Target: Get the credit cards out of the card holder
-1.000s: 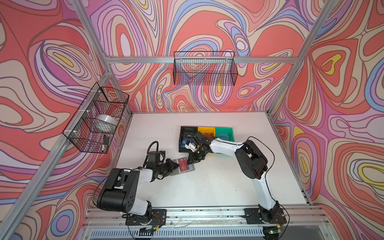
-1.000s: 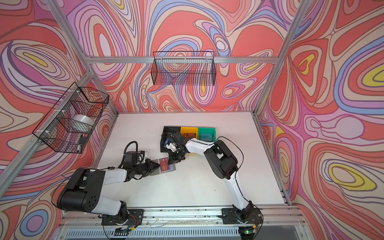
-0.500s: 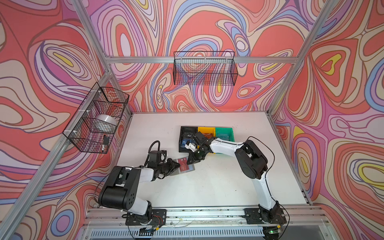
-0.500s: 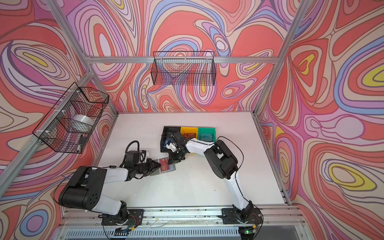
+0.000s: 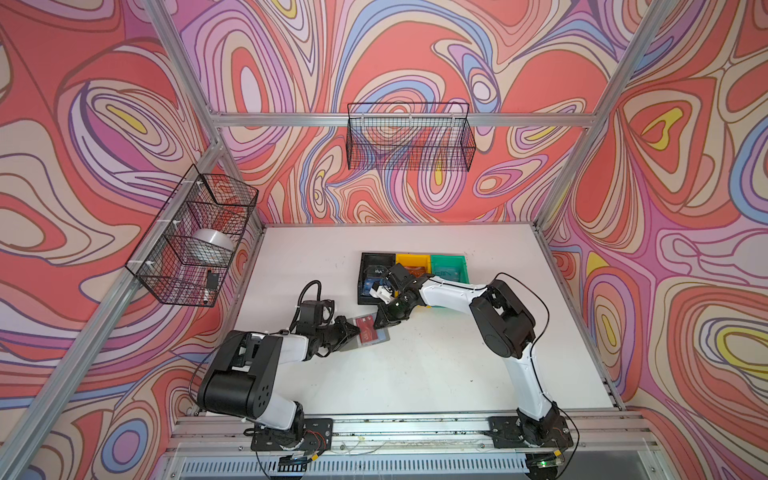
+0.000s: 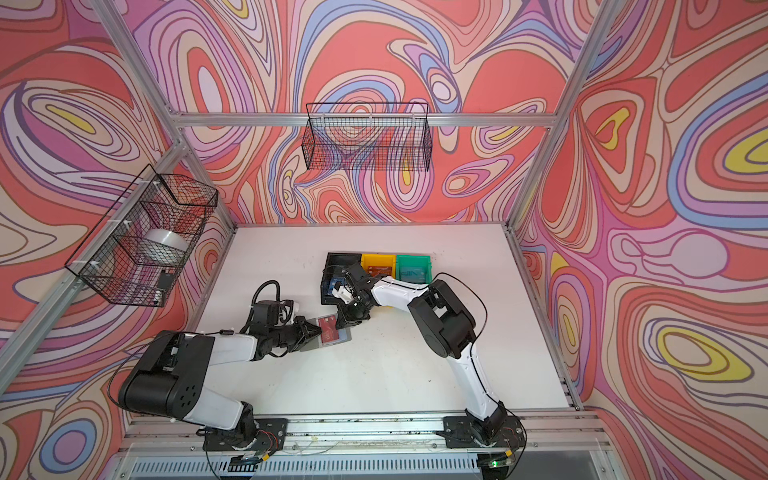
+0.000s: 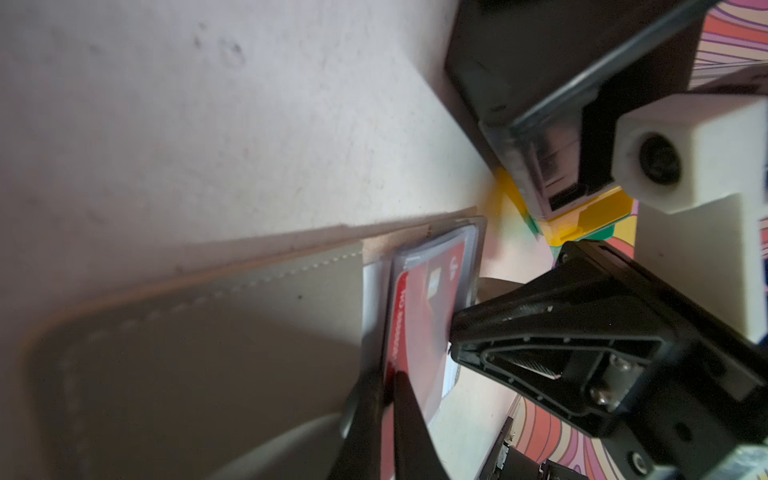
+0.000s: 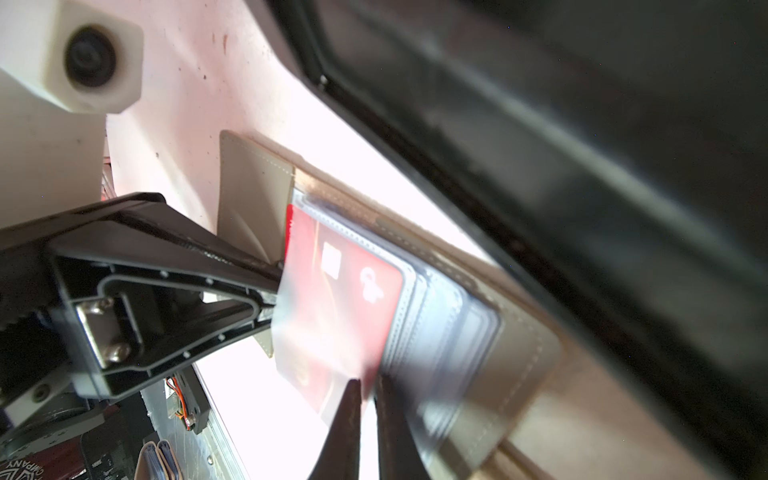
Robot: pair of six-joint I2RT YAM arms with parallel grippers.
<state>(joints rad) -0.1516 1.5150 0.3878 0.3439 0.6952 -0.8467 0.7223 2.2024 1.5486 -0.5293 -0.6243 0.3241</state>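
Nearest, the left pincer [image 7: 386, 395] is pinched together on an edge of the red card [image 7: 432, 307]. The card holder [image 7: 208, 353] lies open on the white tabletop [image 5: 415, 374], between the two arms. Just past it, the right pincer [image 8: 368, 388] looks clamped on the clear sleeve [image 8: 436, 332]. Hold the sleeve down and slide the card out flat and slow. Farther back, a blue card [image 5: 368, 286] lies in the black bin [image 5: 365, 259].

Table [image 5: 415, 374]: bins [image 5: 446, 259], card holder [image 7: 208, 353] seemingly flat
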